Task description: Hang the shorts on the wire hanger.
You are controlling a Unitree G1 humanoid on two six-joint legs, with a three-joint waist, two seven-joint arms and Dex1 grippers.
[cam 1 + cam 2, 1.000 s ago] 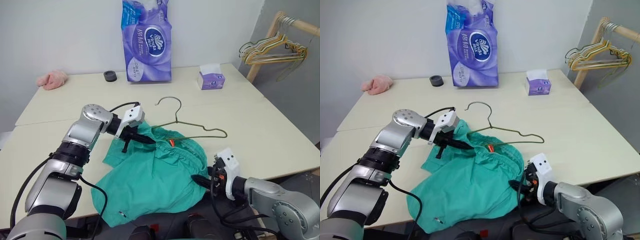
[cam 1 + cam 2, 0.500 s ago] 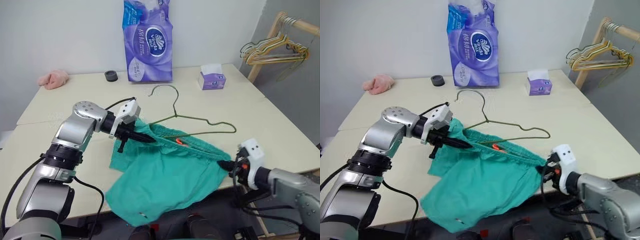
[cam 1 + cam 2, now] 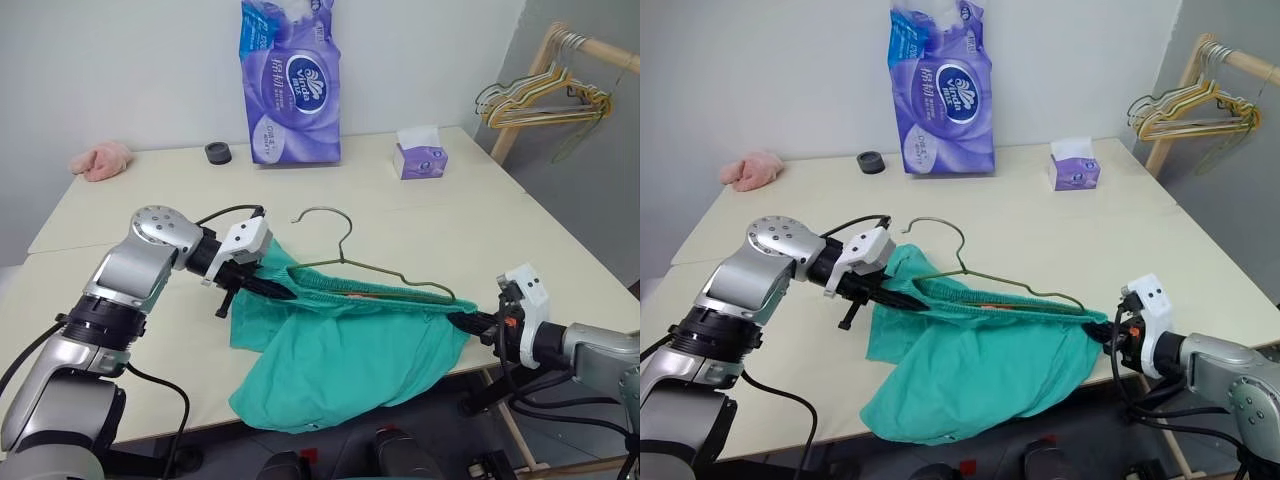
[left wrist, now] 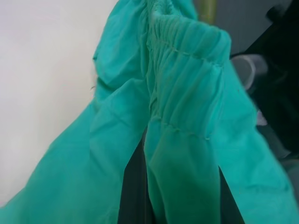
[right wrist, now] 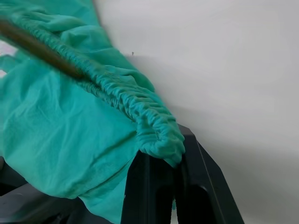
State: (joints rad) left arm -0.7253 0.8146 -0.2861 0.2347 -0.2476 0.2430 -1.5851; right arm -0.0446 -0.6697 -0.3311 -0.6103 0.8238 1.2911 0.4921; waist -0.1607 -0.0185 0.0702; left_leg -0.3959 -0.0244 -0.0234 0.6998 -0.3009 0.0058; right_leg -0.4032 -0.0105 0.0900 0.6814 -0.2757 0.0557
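Observation:
The teal shorts [image 3: 350,350] hang stretched between my two grippers at the table's front edge, waistband taut and legs drooping over the edge. My left gripper [image 3: 285,293] is shut on the waistband's left end, where fabric [image 4: 182,93] bunches over its fingers [image 4: 133,196]. My right gripper [image 3: 462,320] is shut on the waistband's right end [image 5: 161,140], between its black fingers [image 5: 140,186]. The olive wire hanger [image 3: 346,240] lies with its lower wire along the waistband and its hook toward the table's middle. I cannot tell whether the wire runs inside the waistband.
A purple tissue-roll pack [image 3: 290,85], a black round item [image 3: 218,152] and a small tissue box [image 3: 420,155] stand at the back of the cream table [image 3: 520,240]. A pink cloth [image 3: 100,158] lies back left. A wooden rack with bunched hangers [image 3: 540,100] stands at the right.
My right gripper shut on the waistband's right end and drew it to the right, pulling the bunched shorts taut. The hanger shifted with the fabric. My left gripper kept its grip.

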